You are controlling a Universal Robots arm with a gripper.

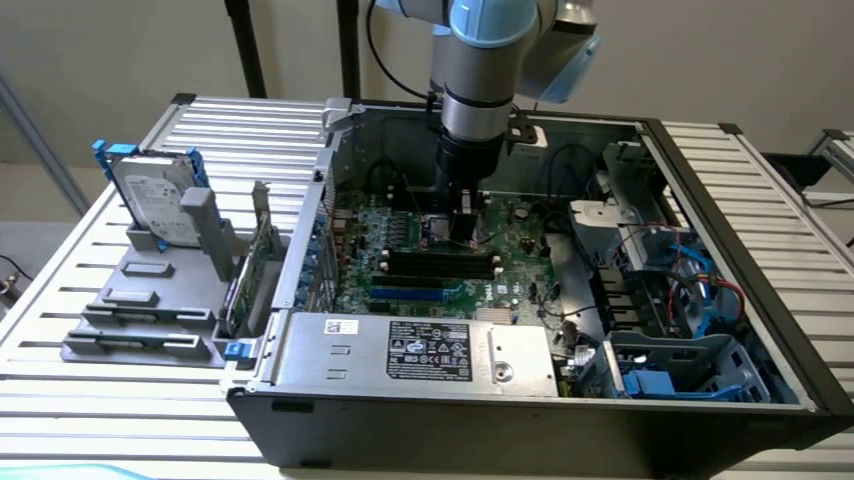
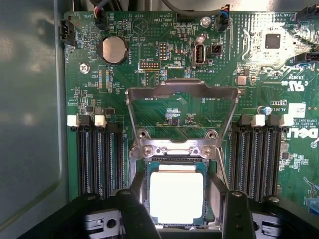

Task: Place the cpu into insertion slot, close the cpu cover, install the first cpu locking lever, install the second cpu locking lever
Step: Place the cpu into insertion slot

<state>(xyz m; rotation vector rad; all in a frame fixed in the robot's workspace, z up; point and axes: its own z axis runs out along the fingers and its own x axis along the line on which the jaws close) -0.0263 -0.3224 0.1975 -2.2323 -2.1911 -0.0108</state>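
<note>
cpu seated in its socket, cover up, claw open above it

inside the open black computer case (image 1: 534,440), the green motherboard (image 2: 149,40) carries one square black insertion slot (image 2: 175,163), and the one pale tan-silver square cpu (image 2: 177,196) lies flat in it, edges square to the rim. the one silvery windowed cpu cover (image 2: 182,88) is swung up off the slot on its hinge. the dark claw (image 2: 184,211) is spread wide, holding nothing, one finger (image 2: 133,211) either side of the chip. two banks of long black memory slots (image 2: 97,159) flank the socket, running alongside it. one grey labelled power-supply box (image 1: 414,350) fills the case's near edge.
</note>
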